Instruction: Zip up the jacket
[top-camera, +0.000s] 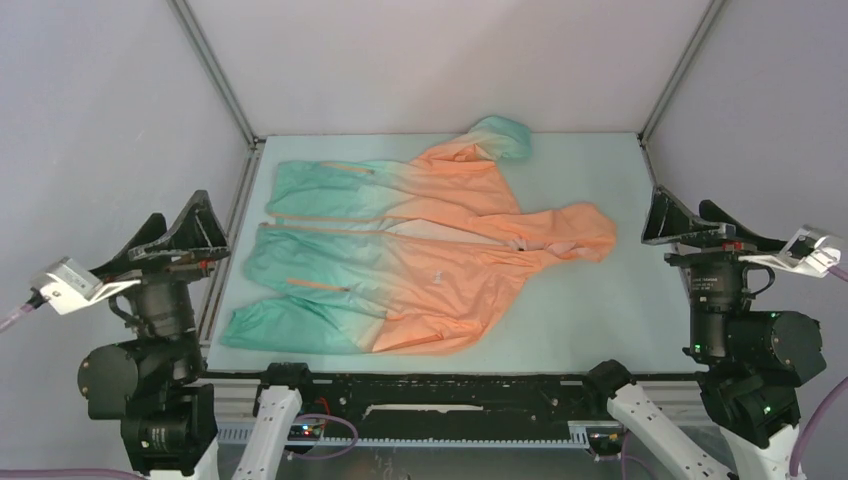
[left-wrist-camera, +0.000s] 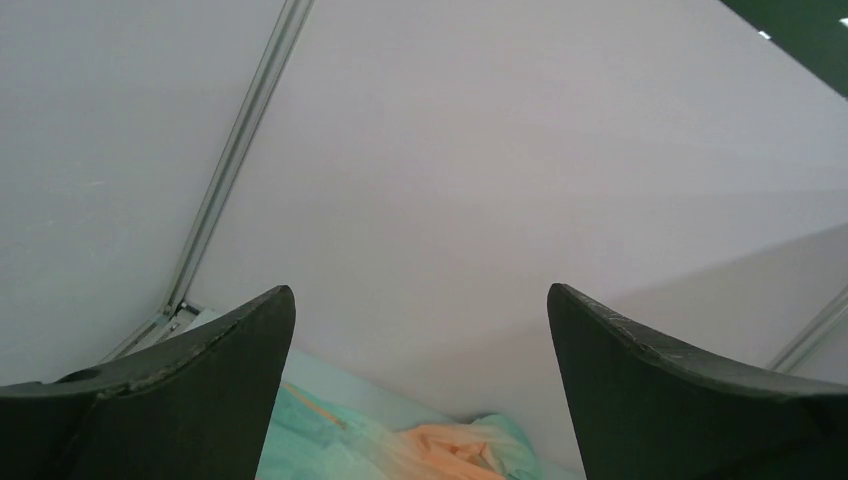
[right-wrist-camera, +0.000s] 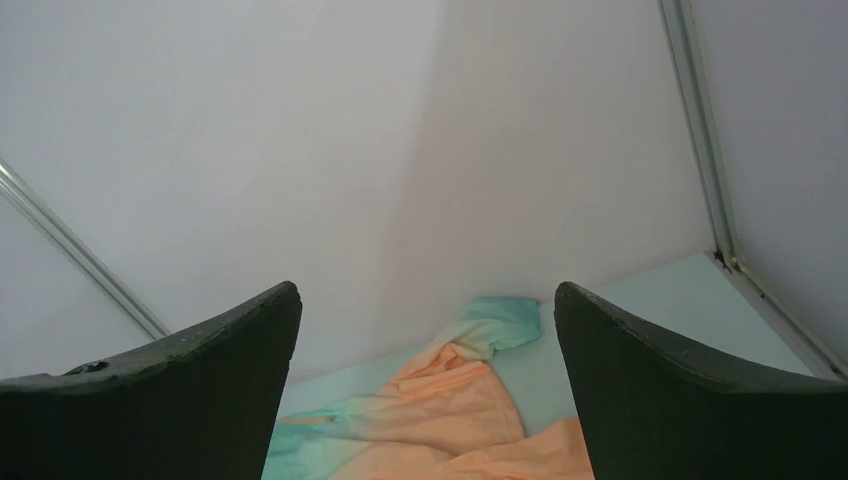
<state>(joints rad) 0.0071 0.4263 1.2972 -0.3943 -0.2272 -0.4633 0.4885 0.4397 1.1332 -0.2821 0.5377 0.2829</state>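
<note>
The jacket (top-camera: 410, 255) lies spread flat across the table, teal hem to the left and orange hood (top-camera: 580, 232) to the right, its front zip line running left to right along the middle. One sleeve reaches toward the back, ending in a teal cuff (top-camera: 505, 135). My left gripper (top-camera: 195, 232) hovers open beyond the table's left edge, holding nothing. Over at the right edge my right gripper (top-camera: 672, 222) is open too and empty. In the left wrist view a strip of the jacket (left-wrist-camera: 400, 445) shows between the fingers; the right wrist view shows the jacket's sleeve (right-wrist-camera: 470, 385).
The pale green table mat (top-camera: 590, 300) is boxed in by grey walls with metal frame posts (top-camera: 215, 72) at the back corners. A black rail (top-camera: 440, 385) runs along the near edge between the two arm bases.
</note>
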